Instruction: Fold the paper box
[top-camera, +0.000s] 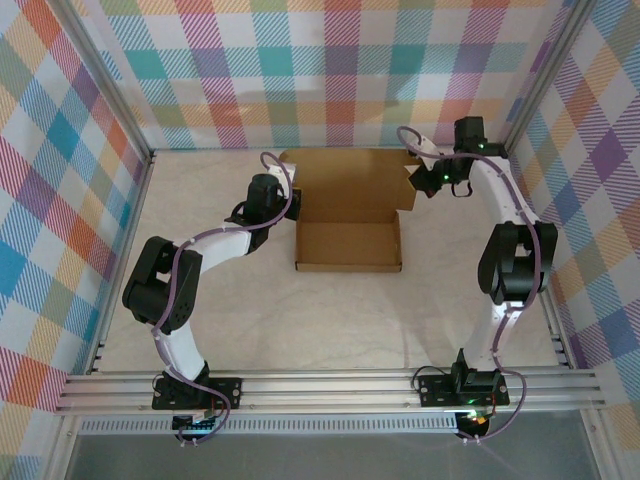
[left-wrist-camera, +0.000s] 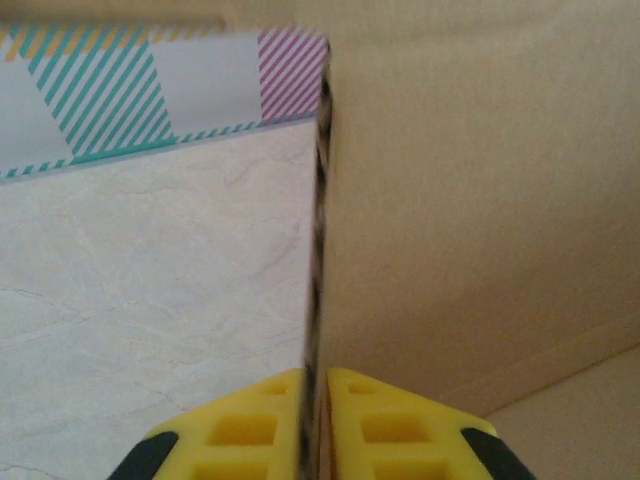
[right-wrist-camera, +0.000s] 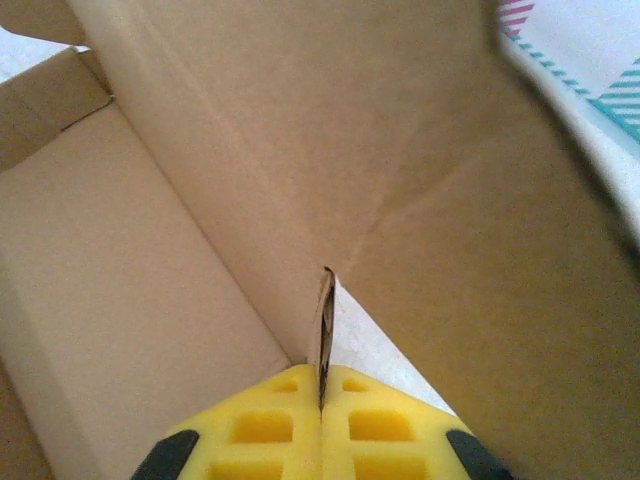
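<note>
The pale marbled surface (top-camera: 300, 320) carried the paper box (top-camera: 347, 243), which sat half-formed between the two sets of jaws, its shallow tray on the near side and its broad lid panel beyond. The left jaws were clenched on the thin edge of the raised lid's left side, a yellow pad (left-wrist-camera: 240, 430) on each face. The right jaws seemed likewise pinched on a raised flap edge, though that close view was blurred.

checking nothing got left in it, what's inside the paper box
Inside the paper box: bare brown cardboard floor and raised walls, nothing lying there. The left gripper pinches the raised lid's left edge, the right gripper a right flap; both hide the spots beneath them.
</note>
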